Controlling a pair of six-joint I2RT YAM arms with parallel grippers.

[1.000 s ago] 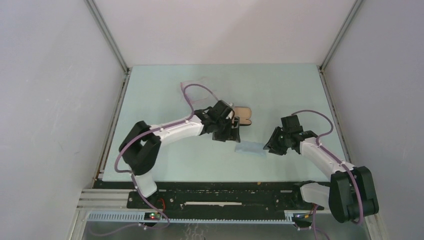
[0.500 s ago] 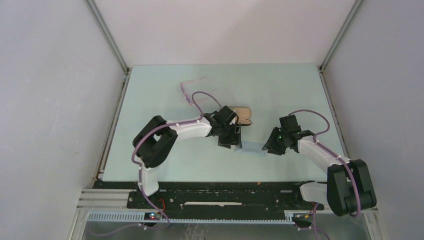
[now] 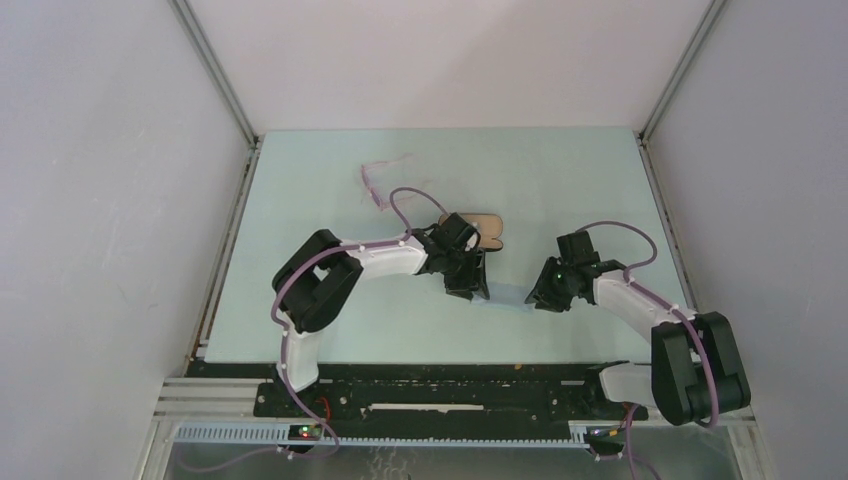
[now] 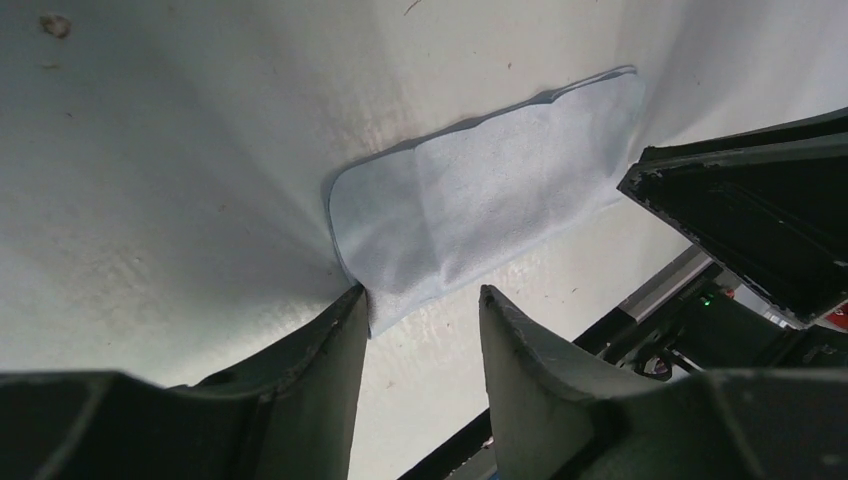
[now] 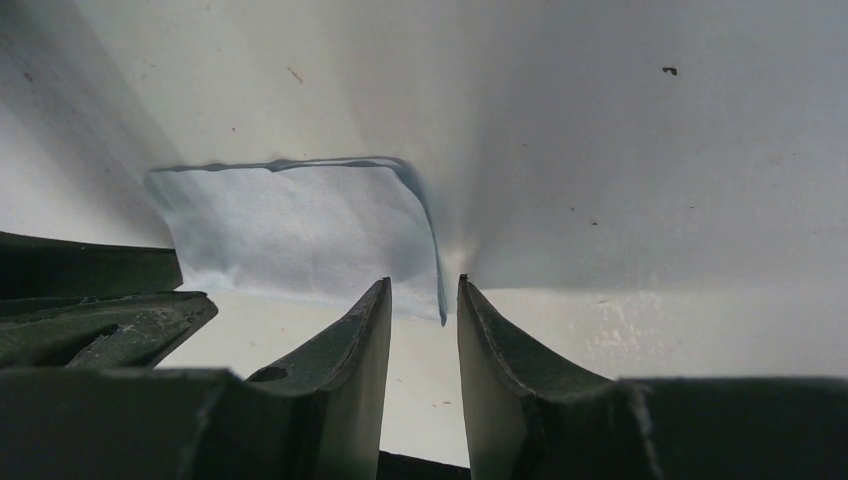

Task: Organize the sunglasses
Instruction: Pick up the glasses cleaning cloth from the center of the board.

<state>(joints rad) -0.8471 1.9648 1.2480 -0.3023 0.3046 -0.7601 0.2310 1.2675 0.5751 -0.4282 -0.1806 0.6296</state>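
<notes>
left arm (image 3: 385,258) and right arm (image 3: 625,297) reach inward, elbows bent, wrists pitched low and facing each other. left jaws stand apart; right jaws stand apart by a narrower gap.

A pale green table (image 3: 560,170) stands between plain white walls (image 3: 100,200), with metal posts (image 3: 217,75) in the far corners, evenly lit.

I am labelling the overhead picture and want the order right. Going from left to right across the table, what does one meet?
sunglasses → left gripper → blue-grey cloth → right gripper. The case overlaps the left gripper, so it is left out.
</notes>
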